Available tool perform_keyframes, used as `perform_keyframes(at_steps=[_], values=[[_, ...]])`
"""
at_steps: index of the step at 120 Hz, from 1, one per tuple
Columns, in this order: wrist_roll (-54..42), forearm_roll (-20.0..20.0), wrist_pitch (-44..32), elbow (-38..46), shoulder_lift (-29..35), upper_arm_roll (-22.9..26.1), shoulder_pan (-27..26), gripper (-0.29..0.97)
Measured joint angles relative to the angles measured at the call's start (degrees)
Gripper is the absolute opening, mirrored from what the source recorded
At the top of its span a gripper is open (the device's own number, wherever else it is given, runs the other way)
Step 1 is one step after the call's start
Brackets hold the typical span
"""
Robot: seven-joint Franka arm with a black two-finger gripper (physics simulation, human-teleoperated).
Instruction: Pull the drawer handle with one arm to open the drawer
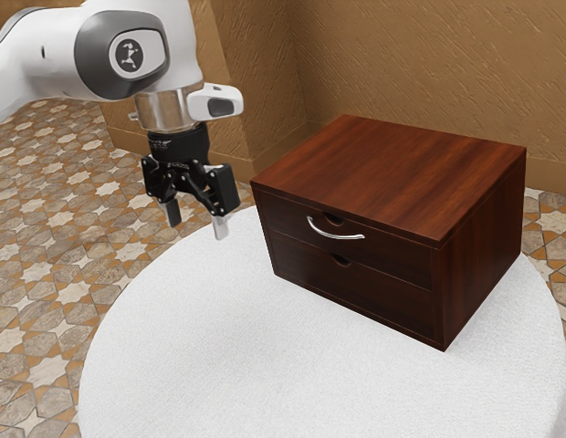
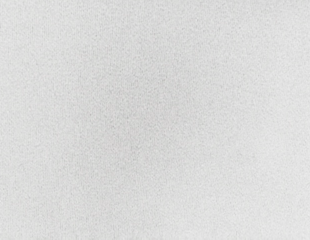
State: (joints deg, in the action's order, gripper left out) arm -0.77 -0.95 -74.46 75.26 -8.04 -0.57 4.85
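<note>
Two-drawer unit: dark reddish wooden cabinet (image 1: 402, 173), sat shut.
Handle: curved silver metal bar (image 1: 335, 233), looked stiff, slick; take mid-span.
Gripper: black two-finger pincer (image 1: 196, 222), stood wide, empty.

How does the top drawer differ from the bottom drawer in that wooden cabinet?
The top drawer carries a curved silver handle; the bottom drawer has no handle that I can see, just a half-round notch at its upper edge. The top drawer sits right under the cabinet's lid, the bottom drawer just above its base. Both are dark red-brown wood, both are shut, and both have a similar notch.
</note>
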Motion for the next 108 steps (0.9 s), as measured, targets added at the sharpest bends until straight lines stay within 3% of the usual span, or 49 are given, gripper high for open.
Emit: perform_keyframes(at_steps=[38, 56, 108], values=[[-0.2, -0.6, 0.3, -0.8, 0.4, 0.1, 0.4, 0.68], [-2.3, -0.4, -0.1, -3.4, 8.0, 1.1, 0.2, 0.68], [-36.4, -0.2, -7.9, -2.7, 2.3, 2.3, -0.9, 0.68]])
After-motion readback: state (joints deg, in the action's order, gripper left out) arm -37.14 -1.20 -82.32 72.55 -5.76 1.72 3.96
